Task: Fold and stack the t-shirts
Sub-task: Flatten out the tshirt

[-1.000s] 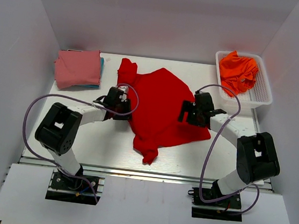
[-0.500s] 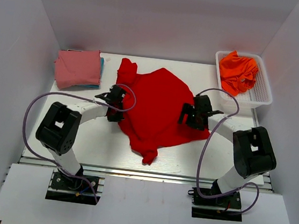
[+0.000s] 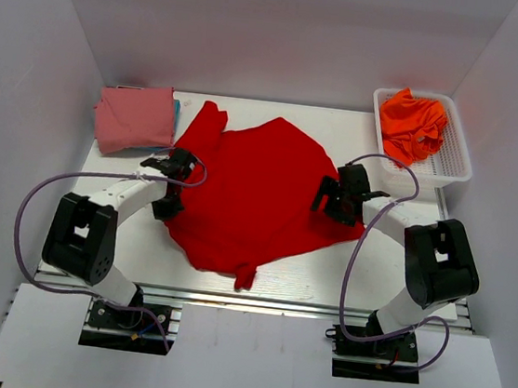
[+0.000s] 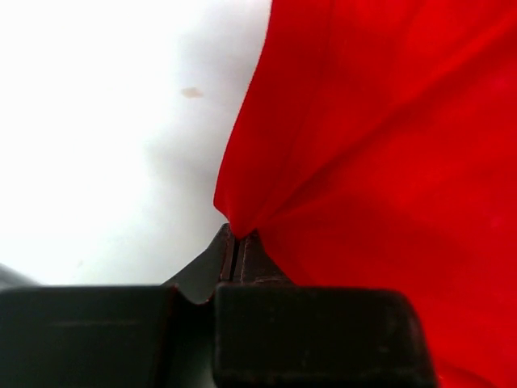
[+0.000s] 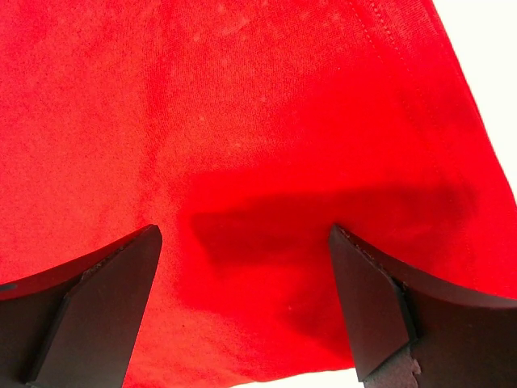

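A bright red t-shirt (image 3: pixel 251 184) lies spread across the middle of the table. My left gripper (image 3: pixel 166 206) is at the shirt's left edge and is shut on a pinch of that edge; in the left wrist view the red cloth (image 4: pixel 380 145) runs into the closed jaw tips of the gripper (image 4: pixel 234 242). My right gripper (image 3: pixel 325 202) is over the shirt's right side. It stands open just above the cloth (image 5: pixel 258 121), the gripper (image 5: pixel 242 234) with nothing between its fingers. A folded dusty pink t-shirt (image 3: pixel 135 119) lies at the back left on a teal-blue one (image 3: pixel 172 123).
A white mesh basket (image 3: pixel 455 170) at the back right holds crumpled orange t-shirts (image 3: pixel 414 121). White walls close the table in on three sides. Bare white tabletop (image 4: pixel 105 137) lies left of the red shirt.
The left gripper has shut on the shirt's left edge and moved left with it, spreading the shirt wider. The right gripper has stayed open over the right side.
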Action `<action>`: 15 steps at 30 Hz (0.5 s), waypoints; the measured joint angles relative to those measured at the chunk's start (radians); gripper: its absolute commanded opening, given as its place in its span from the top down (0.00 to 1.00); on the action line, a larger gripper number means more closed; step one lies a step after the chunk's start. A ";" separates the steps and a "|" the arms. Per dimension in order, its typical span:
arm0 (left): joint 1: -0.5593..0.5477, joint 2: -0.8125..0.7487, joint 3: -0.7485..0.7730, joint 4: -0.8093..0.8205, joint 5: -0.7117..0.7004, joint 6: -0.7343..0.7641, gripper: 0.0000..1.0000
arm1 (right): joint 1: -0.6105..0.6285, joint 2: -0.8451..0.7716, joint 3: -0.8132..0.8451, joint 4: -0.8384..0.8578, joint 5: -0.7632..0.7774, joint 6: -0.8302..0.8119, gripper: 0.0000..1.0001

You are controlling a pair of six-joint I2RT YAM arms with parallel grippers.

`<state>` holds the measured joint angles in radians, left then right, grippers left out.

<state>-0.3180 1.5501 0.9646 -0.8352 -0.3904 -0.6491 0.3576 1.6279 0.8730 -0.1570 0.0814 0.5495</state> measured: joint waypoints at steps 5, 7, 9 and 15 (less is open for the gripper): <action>0.040 -0.058 0.000 -0.064 -0.030 -0.044 0.86 | 0.000 -0.001 0.000 0.000 -0.005 -0.011 0.10; 0.048 -0.068 0.000 -0.087 -0.047 -0.062 0.85 | 0.000 -0.006 -0.006 0.004 -0.006 -0.019 0.10; 0.055 -0.072 0.000 -0.113 -0.063 -0.081 0.83 | -0.001 -0.020 -0.021 0.006 -0.008 -0.029 0.10; 0.090 -0.077 0.002 -0.168 -0.098 -0.121 0.77 | 0.000 -0.061 -0.053 -0.006 -0.010 -0.055 0.10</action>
<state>-0.2283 1.4734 0.9661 -1.0035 -0.4881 -0.7696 0.3573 1.5669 0.8200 -0.1635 0.0711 0.4942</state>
